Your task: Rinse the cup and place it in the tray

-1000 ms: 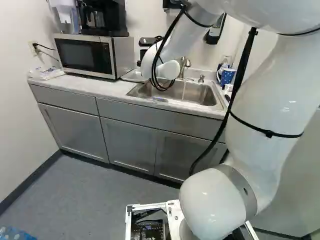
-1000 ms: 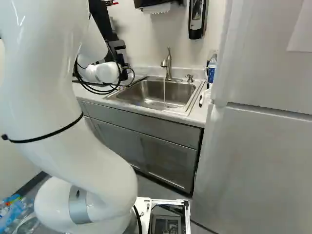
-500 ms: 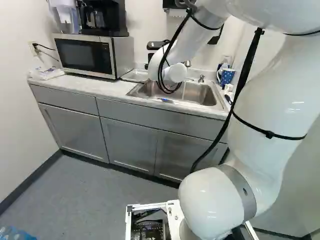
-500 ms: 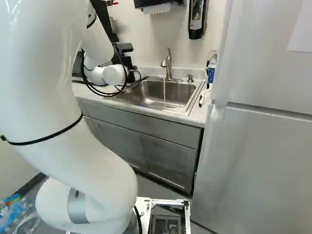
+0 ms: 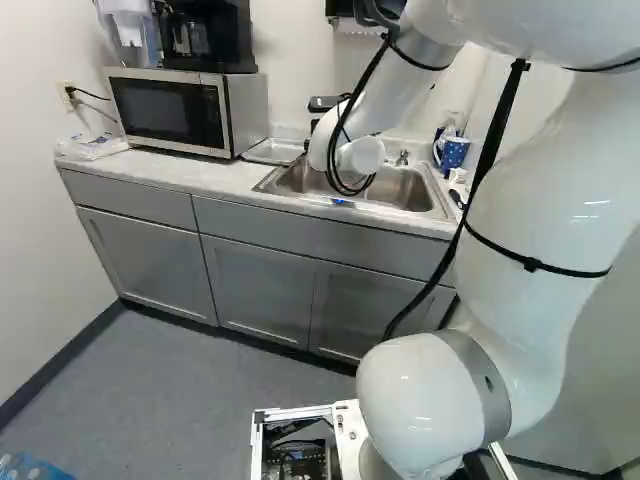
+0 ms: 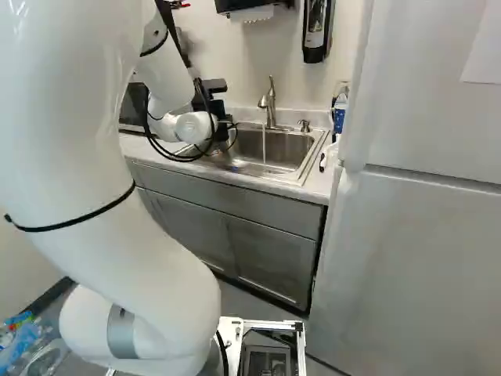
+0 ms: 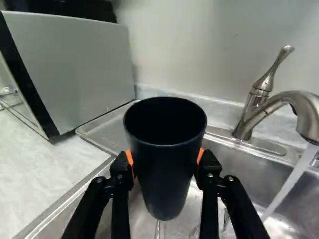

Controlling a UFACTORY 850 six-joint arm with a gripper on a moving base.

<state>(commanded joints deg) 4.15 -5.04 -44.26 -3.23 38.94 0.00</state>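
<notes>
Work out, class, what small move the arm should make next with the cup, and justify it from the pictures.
Probably ease the cup sideways until its open mouth is under the water. The claw grips it upright over the sink, and the tap is running, but the stream falls beside the cup.

1. A kitchenette, by its sink (image 6: 291,147) with a running faucet (image 6: 271,100).
2. Grey cabinets (image 5: 258,292) under a tabletop (image 5: 150,172) bearing a microwave (image 5: 168,112) topped by a coffee maker (image 5: 222,45).
3. A white refrigerator (image 6: 419,258) beside them.
4. Wall-mounted paper towel dispenser (image 6: 235,5) and soap dispenser (image 6: 315,53), as in a shared workplace.
</notes>
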